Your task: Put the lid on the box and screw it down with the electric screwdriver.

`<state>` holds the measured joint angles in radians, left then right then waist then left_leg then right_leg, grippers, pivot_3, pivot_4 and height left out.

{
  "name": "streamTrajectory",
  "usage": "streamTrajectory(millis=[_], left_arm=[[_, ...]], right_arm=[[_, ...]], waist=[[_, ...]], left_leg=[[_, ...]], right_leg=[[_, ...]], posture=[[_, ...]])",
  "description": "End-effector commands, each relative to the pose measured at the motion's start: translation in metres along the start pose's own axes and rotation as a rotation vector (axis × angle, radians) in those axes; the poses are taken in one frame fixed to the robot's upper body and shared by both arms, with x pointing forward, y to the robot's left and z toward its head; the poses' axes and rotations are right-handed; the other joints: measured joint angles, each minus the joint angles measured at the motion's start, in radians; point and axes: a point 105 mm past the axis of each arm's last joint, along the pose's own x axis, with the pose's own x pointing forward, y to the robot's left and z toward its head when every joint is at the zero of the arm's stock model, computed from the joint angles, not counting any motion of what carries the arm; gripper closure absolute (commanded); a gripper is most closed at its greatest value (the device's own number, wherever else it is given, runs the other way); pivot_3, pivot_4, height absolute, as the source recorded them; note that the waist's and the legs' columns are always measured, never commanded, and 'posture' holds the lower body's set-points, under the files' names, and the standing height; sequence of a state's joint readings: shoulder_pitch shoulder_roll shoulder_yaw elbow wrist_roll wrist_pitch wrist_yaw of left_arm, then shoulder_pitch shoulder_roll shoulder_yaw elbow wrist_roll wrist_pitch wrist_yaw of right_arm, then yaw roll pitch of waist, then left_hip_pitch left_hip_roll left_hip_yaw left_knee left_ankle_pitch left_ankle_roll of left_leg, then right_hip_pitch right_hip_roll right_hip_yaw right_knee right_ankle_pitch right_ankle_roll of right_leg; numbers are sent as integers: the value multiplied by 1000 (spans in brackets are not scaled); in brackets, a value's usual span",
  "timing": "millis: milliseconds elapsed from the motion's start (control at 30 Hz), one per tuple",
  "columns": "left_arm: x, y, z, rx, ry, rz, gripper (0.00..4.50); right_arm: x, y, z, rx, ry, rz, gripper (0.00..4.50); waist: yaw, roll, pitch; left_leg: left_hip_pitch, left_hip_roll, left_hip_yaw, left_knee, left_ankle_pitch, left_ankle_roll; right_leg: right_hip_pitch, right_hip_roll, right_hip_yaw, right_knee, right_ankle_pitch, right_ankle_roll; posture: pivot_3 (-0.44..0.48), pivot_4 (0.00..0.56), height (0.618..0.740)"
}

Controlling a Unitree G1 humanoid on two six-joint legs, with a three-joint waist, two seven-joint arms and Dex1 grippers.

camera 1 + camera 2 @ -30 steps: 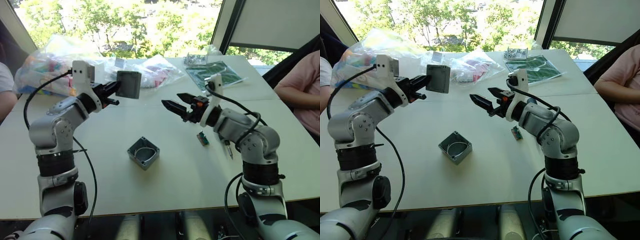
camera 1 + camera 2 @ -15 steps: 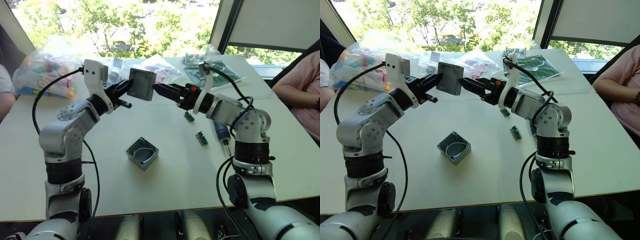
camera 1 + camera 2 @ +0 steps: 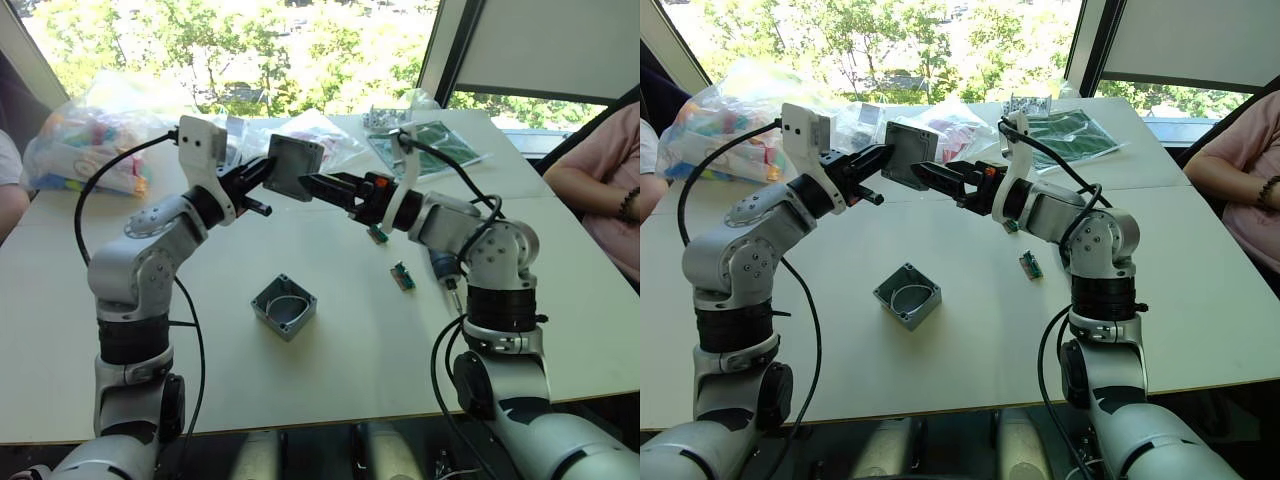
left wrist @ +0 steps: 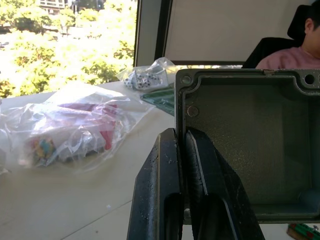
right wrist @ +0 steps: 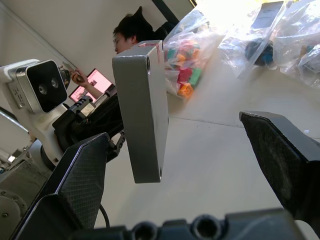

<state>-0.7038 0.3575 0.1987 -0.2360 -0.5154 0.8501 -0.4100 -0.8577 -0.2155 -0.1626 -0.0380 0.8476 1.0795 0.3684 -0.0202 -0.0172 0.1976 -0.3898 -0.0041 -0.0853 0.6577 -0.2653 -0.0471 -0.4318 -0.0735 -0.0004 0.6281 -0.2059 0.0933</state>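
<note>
The shallow grey lid (image 3: pixel 293 167) hangs on edge in the air above the far half of the table, and my left gripper (image 3: pixel 262 178) is shut on its rim. In the left wrist view the lid's hollow inside (image 4: pixel 250 145) faces the camera. My right gripper (image 3: pixel 312 183) is open and meets the lid from the right; in the right wrist view the lid (image 5: pixel 142 110) stands between its spread fingers (image 5: pixel 75 185), untouched. The grey box (image 3: pixel 286 306) sits open on the table below, a wire coiled inside. The electric screwdriver (image 3: pixel 441 267) lies on the table behind my right forearm.
Clear bags of colourful parts (image 3: pixel 90 140) lie at the back left, and a green circuit board (image 3: pixel 430 145) at the back right. Two small green connectors (image 3: pixel 404 276) rest near the right arm. One person sits at the right edge (image 3: pixel 600 170), another at the left.
My left gripper has carried the lid right, towards the table's middle. My right gripper has swung up and left from mid-table until its open fingers flank the lid.
</note>
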Motion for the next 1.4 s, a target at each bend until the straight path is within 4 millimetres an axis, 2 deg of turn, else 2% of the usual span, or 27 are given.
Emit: streamTrajectory(millis=[33, 167, 300, 333, 467, 600, 833, 900, 933, 1000, 1100, 1133, 1167, 1200, 1233, 1333, 1400], left_arm=[[1, -5, 17, 29, -61, -27, 4500], [0, -5, 15, 32, -61, -26, 4500], [-1, -4, 15, 40, -60, -27, 4500], [-1, -4, 15, 41, -58, -28, 4500], [-3, -5, 11, 29, -31, -47, 4500], [-14, 3, 19, 14, -28, -79, 3283], [-31, 5, 22, 15, 42, -188, 513], [-40, 11, 22, 10, 76, -190, 513], [-45, 15, 22, 2, 91, -184, 513], [-54, 21, 22, -16, 117, -177, 513], [-61, 26, 22, -42, 137, -180, 513], [-63, 27, 23, -60, 140, -186, 513], [-66, 29, 24, -78, 141, -193, 997], [-66, 30, 24, -90, 141, -199, 1156], [-67, 33, 24, -105, 147, -201, 1530], [-64, 39, 13, -78, 198, -218, 2712], [-56, 36, 9, -66, 216, -247, 3544]], right_arm=[[-2, 12, 9, -23, -44, 36, 1195], [-2, 14, 12, -4, -62, 45, 2512], [-1, 15, 12, 12, -68, 49, 4100], [-1, 14, 12, 12, -66, 45, 4320], [-2, 14, 12, 9, -72, 35, 4320], [-3, 16, 13, 4, -82, 37, 4320], [-3, 15, 10, -20, -83, 11, 4320], [-6, 9, 17, -117, -135, -65, 4320], [-10, 4, 24, -201, -188, -132, 4320], [-17, 5, 25, -371, -235, -226, 4320], [-26, 25, 5, -720, -191, -193, 4320], [-29, 32, -7, -865, -159, -155, 4320], [-34, 35, -20, -997, -131, -136, 4320], [-37, 36, -29, -1081, -111, -118, 4320], [-43, 38, -41, -1193, -85, -98, 4320], [-55, 45, -72, -1609, -35, 0, 4320], [-59, 45, -87, -1764, -8, 58, 4320]], waist=[[0, 0, 0], [-1, 0, 0], [0, 0, 0], [0, 0, 0], [-1, 0, 0], [-1, 0, 0], [-2, 1, 0], [-3, 1, 1], [-4, 1, 1], [-7, 1, 1], [-3, 1, 1], [-3, 1, 1], [-4, 1, 1], [-4, 1, 1], [-4, 1, 1], [-2, 1, 1], [-2, 0, 1]], left_leg=[[0, 0, 0, 0, 0, 0], [0, 0, 0, -1, 0, 0], [0, 0, 0, -1, 0, 0], [0, 0, 0, -1, 0, 0], [0, 0, 0, -3, 0, 0], [0, 1, 0, -6, 0, 0], [0, 1, 0, -10, 0, 0], [0, 1, 0, -10, 0, 0], [-1, 1, 0, -10, 0, 0], [-1, 1, 0, -10, 0, 0], [-1, 2, 0, -12, 0, 0], [-2, 2, 0, -12, 0, 0], [-2, 1, 0, -12, 0, 0], [-2, 1, 1, -12, 0, 0], [-2, 1, 1, -12, 0, 0], [-2, 1, 1, -12, 0, 0], [-2, 1, 2, -12, 1, -1]], right_leg=[[0, 0, 0, 0, 0, 0], [0, 0, 0, 0, 0, 0], [0, 0, 0, -1, 0, 0], [0, 0, 0, -1, 0, 0], [-1, 1, 0, -2, 0, 0], [-2, 1, 0, -2, 0, 0], [-4, 2, 0, -3, 0, 0], [-4, 2, 0, -4, 0, 0], [-4, 2, 0, -4, 0, 0], [-4, 2, 0, -5, 0, 0], [-4, 2, 0, -7, -1, 1], [-4, 2, 0, -8, -1, 1], [-4, 2, 0, -9, -1, 1], [-4, 2, 0, -11, -1, 1], [-4, 1, 0, -12, -1, 1], [-3, 1, 0, -13, -1, 1], [-3, 1, 1, -13, -3, -1]], posture=[[0, 150, 740], [0, 150, 740], [0, 150, 740], [0, 150, 740], [0, 150, 740], [0, 150, 740], [0, 150, 740], [0, 150, 740], [0, 150, 740], [0, 150, 740], [0, 150, 740], [0, 150, 740], [0, 150, 740], [0, 150, 740], [0, 150, 740], [0, 150, 740], [0, 150, 740]])
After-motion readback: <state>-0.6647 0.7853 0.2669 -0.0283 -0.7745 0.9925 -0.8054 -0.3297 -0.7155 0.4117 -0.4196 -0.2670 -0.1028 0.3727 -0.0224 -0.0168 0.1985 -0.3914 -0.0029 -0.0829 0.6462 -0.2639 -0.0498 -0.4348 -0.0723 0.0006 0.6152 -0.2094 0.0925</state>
